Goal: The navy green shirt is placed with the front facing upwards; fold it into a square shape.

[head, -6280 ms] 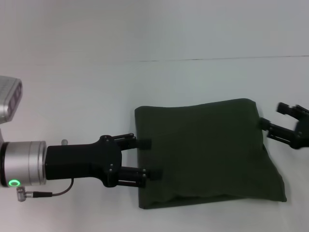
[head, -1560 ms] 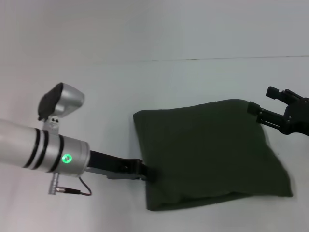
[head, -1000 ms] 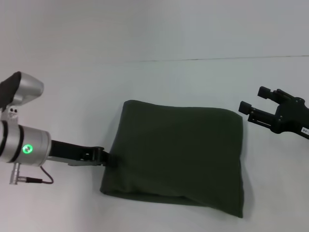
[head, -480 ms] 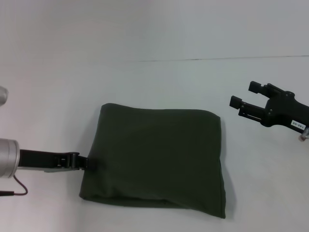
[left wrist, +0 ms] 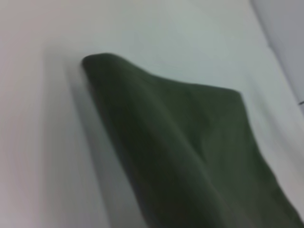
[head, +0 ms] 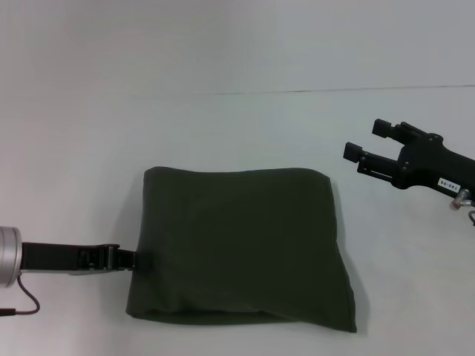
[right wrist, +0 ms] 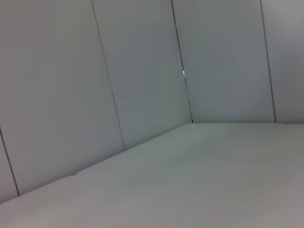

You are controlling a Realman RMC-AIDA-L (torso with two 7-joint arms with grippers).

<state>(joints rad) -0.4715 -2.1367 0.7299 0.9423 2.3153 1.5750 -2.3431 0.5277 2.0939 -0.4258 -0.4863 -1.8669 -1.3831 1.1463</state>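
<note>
The navy green shirt (head: 237, 248) lies folded into a rough square bundle on the white table, plain green side up; no lettering or label shows. My left gripper (head: 138, 259) comes in low from the left and is shut on the middle of the shirt's left edge. The left wrist view shows the shirt (left wrist: 190, 142) close up as a sloping green fold. My right gripper (head: 367, 141) hangs open and empty above the table, to the right of the shirt's far right corner, apart from it.
The white table (head: 223, 133) stretches around the shirt, with its back edge (head: 334, 90) meeting a pale wall. The right wrist view shows only the table top (right wrist: 190, 180) and panelled walls.
My left gripper has dragged the folded shirt leftward across the table and the arm has drawn back to the left. My right gripper has moved up and slightly left.
</note>
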